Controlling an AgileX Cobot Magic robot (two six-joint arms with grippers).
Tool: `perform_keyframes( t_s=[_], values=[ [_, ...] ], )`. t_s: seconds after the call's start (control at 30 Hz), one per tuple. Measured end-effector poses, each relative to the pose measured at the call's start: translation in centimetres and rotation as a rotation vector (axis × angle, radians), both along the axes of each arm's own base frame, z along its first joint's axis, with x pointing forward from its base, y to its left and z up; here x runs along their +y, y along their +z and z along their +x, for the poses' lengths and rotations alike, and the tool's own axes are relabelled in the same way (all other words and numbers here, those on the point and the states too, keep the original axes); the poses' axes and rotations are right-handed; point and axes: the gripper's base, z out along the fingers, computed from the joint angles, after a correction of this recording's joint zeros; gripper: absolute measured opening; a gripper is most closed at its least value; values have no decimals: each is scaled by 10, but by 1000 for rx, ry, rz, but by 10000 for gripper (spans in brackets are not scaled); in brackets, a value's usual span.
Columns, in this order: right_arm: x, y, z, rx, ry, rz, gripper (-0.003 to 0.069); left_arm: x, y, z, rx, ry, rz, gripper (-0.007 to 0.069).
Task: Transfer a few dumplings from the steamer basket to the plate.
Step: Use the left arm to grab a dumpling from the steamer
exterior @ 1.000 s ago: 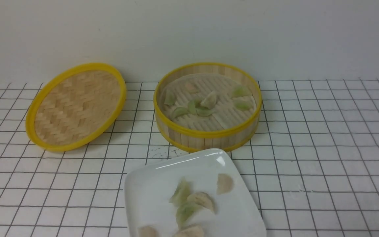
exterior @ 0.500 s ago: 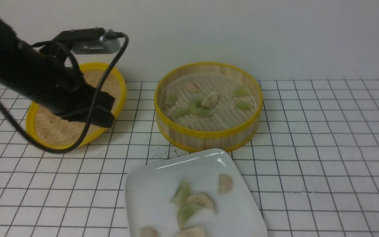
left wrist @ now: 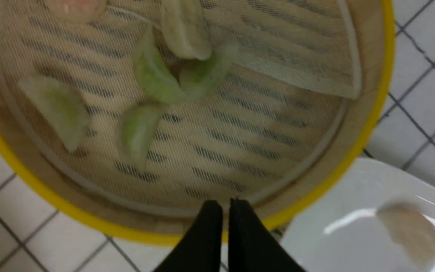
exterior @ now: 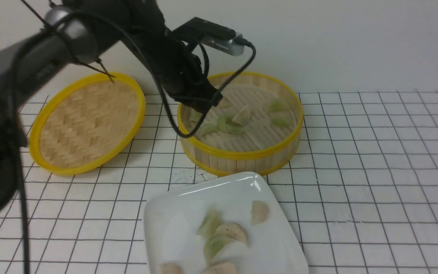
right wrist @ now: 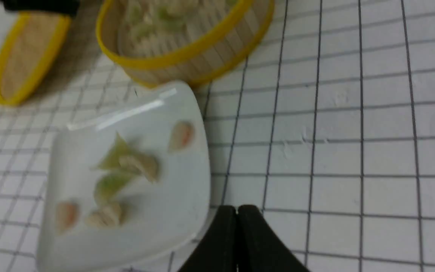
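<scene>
The steamer basket [exterior: 242,155] stands at the back centre and holds several dumplings, beige ones [exterior: 243,115] and green ones [exterior: 278,105]. The white plate [exterior: 173,213] lies in front of it with several dumplings [exterior: 259,211]. My left gripper [exterior: 203,107] hangs over the basket's left rim. In the left wrist view it [left wrist: 225,206] is shut and empty above the near rim [left wrist: 385,94], with green dumplings [left wrist: 138,132] beyond it. My right gripper [right wrist: 237,211] is shut and empty, high above the table to the right of the plate.
The shallow woven lid [exterior: 86,121] leans at the back left, partly under my left arm. A wall rises right behind the basket and the lid. The gridded table [exterior: 375,171] stretches to the right of the basket and the plate.
My left arm has come into view from the left and swung right, from over the lid to over the basket's left rim. The dumplings, basket and plate have not moved.
</scene>
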Motion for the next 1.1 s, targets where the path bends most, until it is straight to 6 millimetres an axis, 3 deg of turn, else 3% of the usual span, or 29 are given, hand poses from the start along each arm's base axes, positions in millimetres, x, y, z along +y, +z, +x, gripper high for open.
perform_keyframes(
  t_s=[0.13,0.2,0.33,0.47,0.73,0.93,1.1],
  values=[
    [1,1,12,73,29,-20,-10,-14,-25,16,-17,18,64,102],
    [2,1,15,84,34,-3,-10,-17,-42,29,-51,62,131,203],
    [3,3,17,65,33,10,-10,-16,-64,39,-64,100,168,317],
    [2,4,17,50,38,0,-10,-17,-84,42,-36,108,185,360],
    [2,4,17,45,44,-6,-10,-22,-97,45,-40,106,181,357],
    [2,4,17,45,45,-7,-10,-23,-97,45,-34,124,171,157],
    [2,4,17,44,46,-8,-10,-23,-80,44,-14,140,173,153]
  ],
)
